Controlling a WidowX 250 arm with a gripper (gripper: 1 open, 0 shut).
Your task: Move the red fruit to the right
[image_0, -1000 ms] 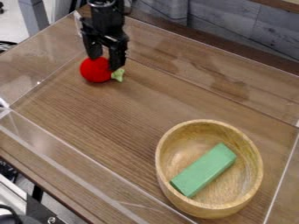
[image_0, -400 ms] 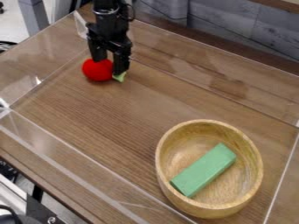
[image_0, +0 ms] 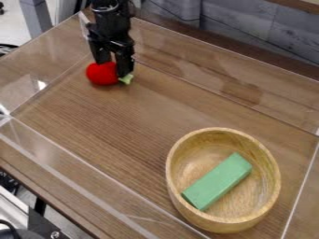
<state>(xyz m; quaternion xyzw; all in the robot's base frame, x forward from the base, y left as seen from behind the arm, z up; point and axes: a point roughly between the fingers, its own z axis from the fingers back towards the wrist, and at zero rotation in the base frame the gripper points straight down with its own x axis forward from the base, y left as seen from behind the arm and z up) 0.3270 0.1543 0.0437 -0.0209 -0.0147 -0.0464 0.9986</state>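
Wooden table [image_0: 149, 121] — round red fruit [image_0: 100, 73]

A: Even, soft daylight over the whole scene; bright enough, nothing dim; the wooden table [image_0: 137, 121] reads warm and clear.

B: Any glare?

A: Pale reflections on the clear plastic walls [image_0: 37, 89] at the left, whitish streaks along their edges; a faint sheen on the wood near the top.

B: Shadows?

A: Soft ones only; a dark patch inside the wooden bowl [image_0: 226, 180] along its near wall; a small smudge under the gripper [image_0: 111, 66].

B: Sharpness?

A: Low resolution, slightly soft throughout; the background at the top is blurry.
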